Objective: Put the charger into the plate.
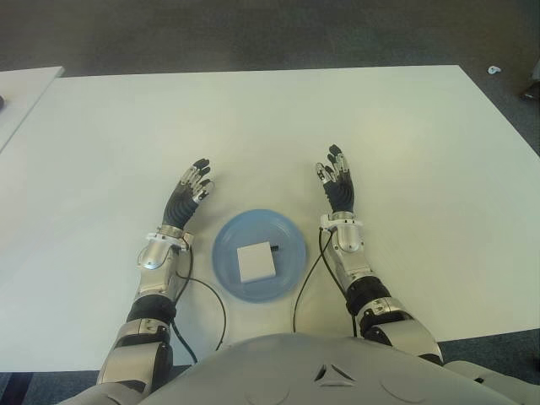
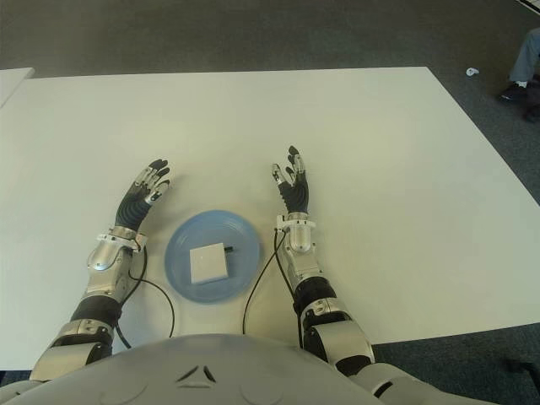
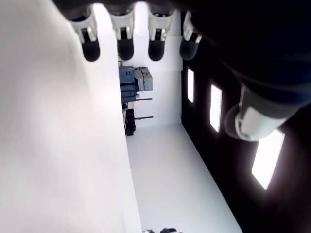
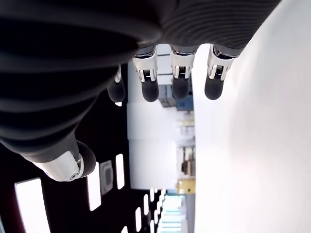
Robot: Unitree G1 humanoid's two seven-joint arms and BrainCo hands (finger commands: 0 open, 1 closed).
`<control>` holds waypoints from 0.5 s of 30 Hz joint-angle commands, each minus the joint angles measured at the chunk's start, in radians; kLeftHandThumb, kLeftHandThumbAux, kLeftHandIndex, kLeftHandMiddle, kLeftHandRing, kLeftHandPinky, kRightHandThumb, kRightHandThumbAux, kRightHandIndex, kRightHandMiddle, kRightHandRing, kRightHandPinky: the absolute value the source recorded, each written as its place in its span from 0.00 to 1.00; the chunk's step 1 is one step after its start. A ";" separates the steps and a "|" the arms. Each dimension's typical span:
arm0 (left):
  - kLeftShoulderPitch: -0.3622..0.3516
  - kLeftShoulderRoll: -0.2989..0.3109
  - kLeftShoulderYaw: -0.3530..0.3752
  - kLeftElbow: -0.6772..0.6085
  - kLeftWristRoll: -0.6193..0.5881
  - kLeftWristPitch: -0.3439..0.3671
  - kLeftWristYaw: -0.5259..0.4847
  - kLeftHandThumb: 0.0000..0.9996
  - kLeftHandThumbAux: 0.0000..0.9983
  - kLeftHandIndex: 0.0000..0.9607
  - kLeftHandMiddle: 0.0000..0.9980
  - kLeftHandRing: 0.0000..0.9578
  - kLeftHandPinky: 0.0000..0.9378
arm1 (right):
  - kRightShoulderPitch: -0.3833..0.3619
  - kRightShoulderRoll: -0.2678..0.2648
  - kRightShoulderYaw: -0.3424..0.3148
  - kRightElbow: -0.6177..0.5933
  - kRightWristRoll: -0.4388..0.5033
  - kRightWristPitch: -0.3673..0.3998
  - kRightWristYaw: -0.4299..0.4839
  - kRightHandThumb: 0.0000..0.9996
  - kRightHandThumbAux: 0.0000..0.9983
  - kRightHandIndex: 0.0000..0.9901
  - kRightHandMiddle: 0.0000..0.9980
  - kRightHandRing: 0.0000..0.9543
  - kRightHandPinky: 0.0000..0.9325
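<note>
A white square charger [image 1: 255, 261] lies flat inside the round blue plate [image 1: 287, 232], which sits on the white table close to my body. My left hand [image 1: 191, 187] shows to the left of the plate, fingers stretched out and holding nothing. On the plate's other side my right hand [image 1: 336, 175] is open too, fingers pointing away from me. Both wrist views show straight fingertips [image 3: 125, 48] [image 4: 150, 91] with nothing between them.
The white table [image 1: 270, 126] stretches wide ahead and to both sides. Thin black cables [image 1: 304, 291] run from my wrists back toward my body, near the plate. A second table edge [image 1: 21, 89] shows at the far left. Dark floor lies beyond.
</note>
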 commanded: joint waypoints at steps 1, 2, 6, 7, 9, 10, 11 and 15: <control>0.025 -0.001 -0.010 0.055 0.031 -0.019 0.019 0.01 0.54 0.00 0.00 0.00 0.00 | 0.095 0.063 0.004 0.034 0.005 0.072 0.012 0.06 0.57 0.00 0.00 0.00 0.00; 0.024 -0.001 -0.011 0.056 0.031 -0.022 0.020 0.01 0.54 0.00 0.00 0.00 0.00 | 0.097 0.062 0.004 0.031 0.006 0.074 0.014 0.06 0.58 0.00 0.00 0.00 0.00; 0.025 -0.005 -0.012 0.060 0.029 -0.025 0.028 0.02 0.54 0.00 0.00 0.00 0.00 | 0.106 0.060 0.006 0.016 0.009 0.084 0.024 0.06 0.59 0.00 0.00 0.00 0.00; 0.026 -0.007 -0.011 0.061 0.029 -0.025 0.030 0.02 0.54 0.00 0.00 0.00 0.00 | 0.108 0.059 0.007 0.012 0.010 0.087 0.026 0.06 0.59 0.00 0.00 0.00 0.00; 0.026 -0.009 -0.011 0.062 0.028 -0.027 0.032 0.03 0.54 0.00 0.00 0.00 0.00 | 0.111 0.059 0.007 0.006 0.011 0.092 0.030 0.06 0.60 0.00 0.00 0.00 0.00; 0.027 -0.010 -0.011 0.062 0.028 -0.027 0.033 0.03 0.54 0.00 0.00 0.00 0.00 | 0.113 0.059 0.007 0.004 0.011 0.094 0.031 0.06 0.60 0.00 0.00 0.00 0.00; 0.028 -0.011 -0.011 0.063 0.028 -0.031 0.035 0.03 0.55 0.00 0.00 0.00 0.00 | 0.114 0.058 0.007 0.001 0.011 0.096 0.034 0.06 0.60 0.00 0.00 0.00 0.00; 0.033 -0.014 -0.013 0.063 0.031 -0.044 0.042 0.03 0.54 0.00 0.00 0.00 0.00 | 0.121 0.056 0.007 -0.009 0.012 0.103 0.041 0.06 0.60 0.00 0.00 0.00 0.00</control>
